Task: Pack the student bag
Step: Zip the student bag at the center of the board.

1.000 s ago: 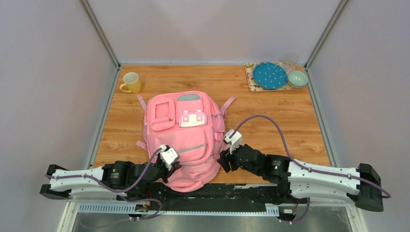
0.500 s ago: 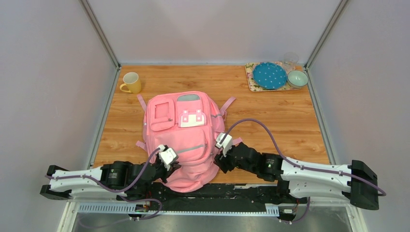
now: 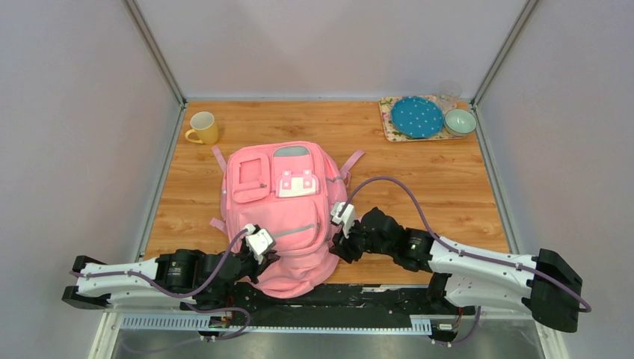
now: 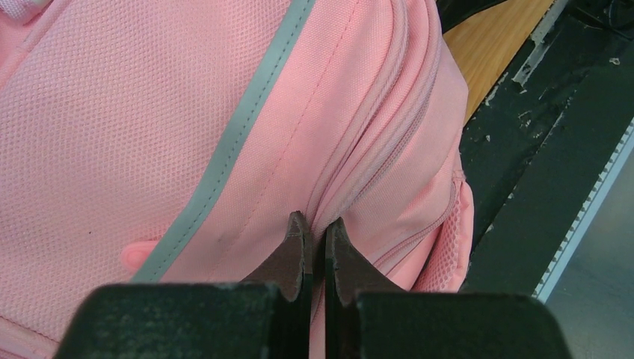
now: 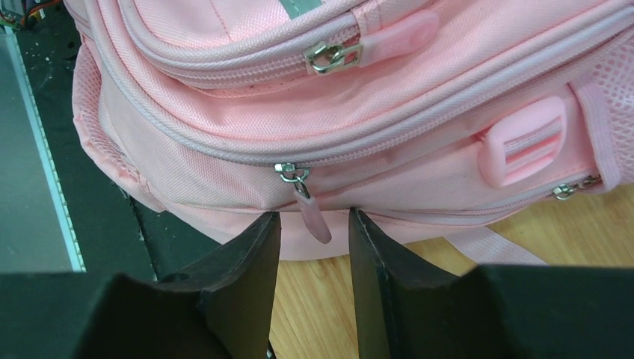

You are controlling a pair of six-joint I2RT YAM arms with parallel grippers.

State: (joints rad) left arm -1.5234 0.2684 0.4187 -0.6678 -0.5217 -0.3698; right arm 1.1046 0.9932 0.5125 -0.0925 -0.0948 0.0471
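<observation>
My right pincer (image 5: pixel 314 224) has moved in against the bag (image 3: pixel 280 217), which lies flat at the near edge of the table (image 3: pixel 441 187). Its jaws have narrowed around a zip pull (image 5: pixel 311 213) but stand apart, not yet touching it. I judge a compartment is about to be opened, so packing hasn't begun. My left pincer (image 4: pixel 314 241) is clenched at a seam; whether it pinches fabric, I cannot tell. No brand or writing is readable.

A robot test cell in a lab, plain pale panel walls (image 3: pixel 321 45) on three sides, metal corner posts (image 3: pixel 153 48), wood-grain table (image 3: pixel 441 179), two robot arms (image 3: pixel 478 268) bolted to a black rail (image 3: pixel 351 295) at its near edge, yellow mug (image 3: pixel 202 128) far left, tray (image 3: pixel 387 123) of dishes (image 3: pixel 416 117) far right.
</observation>
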